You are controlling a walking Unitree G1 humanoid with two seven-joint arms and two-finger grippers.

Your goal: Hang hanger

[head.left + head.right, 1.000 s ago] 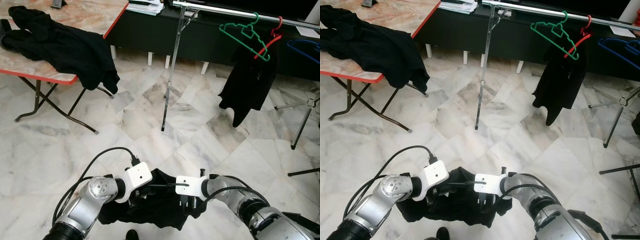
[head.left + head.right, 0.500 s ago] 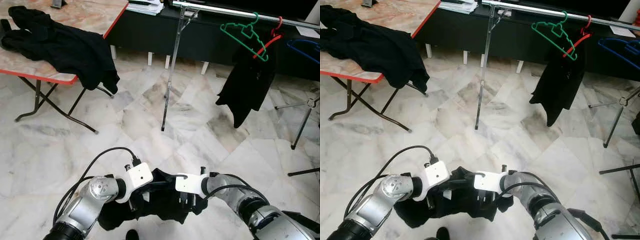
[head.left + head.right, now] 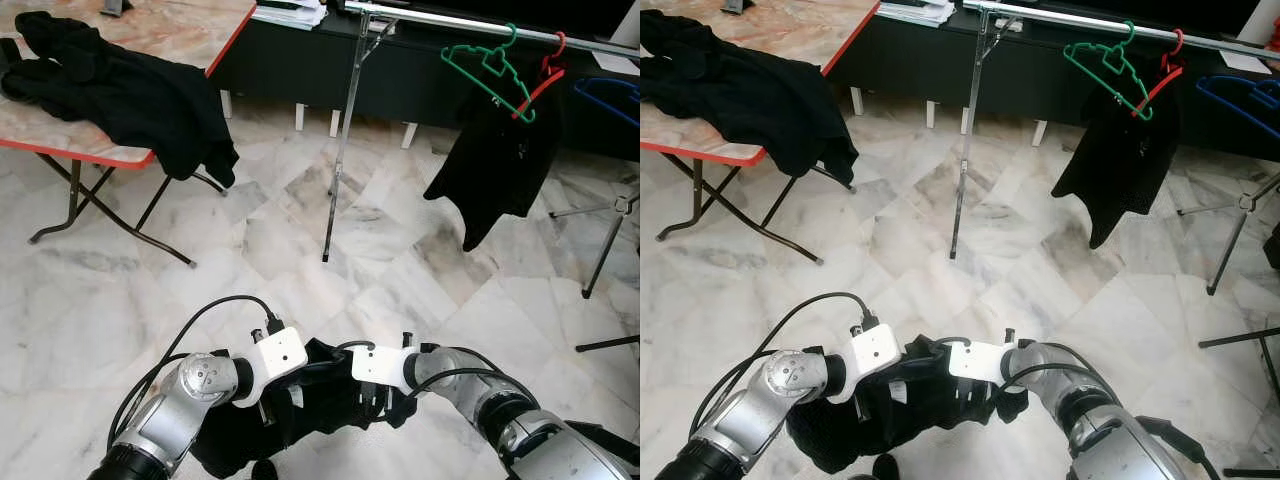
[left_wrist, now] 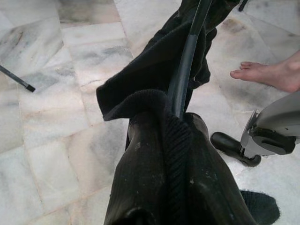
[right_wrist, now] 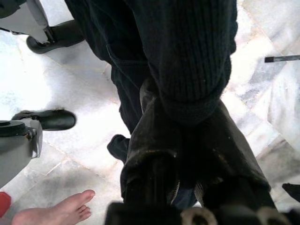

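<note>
Table (image 3: 190,30) far left, clothes (image 3: 130,90) on it; rail (image 3: 480,25) far right, hangers (image 3: 490,65) on it.

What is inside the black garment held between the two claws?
A dark hanger bar runs through the black garment, seen from the left wrist. The rest of the hanger, except its hook, is covered by cloth.

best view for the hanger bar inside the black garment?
Left wrist view: the grey hanger runs bare out of the black garment at the left gripper. Eye views show a thin dark bar between the arms. Right wrist view shows cloth.
</note>
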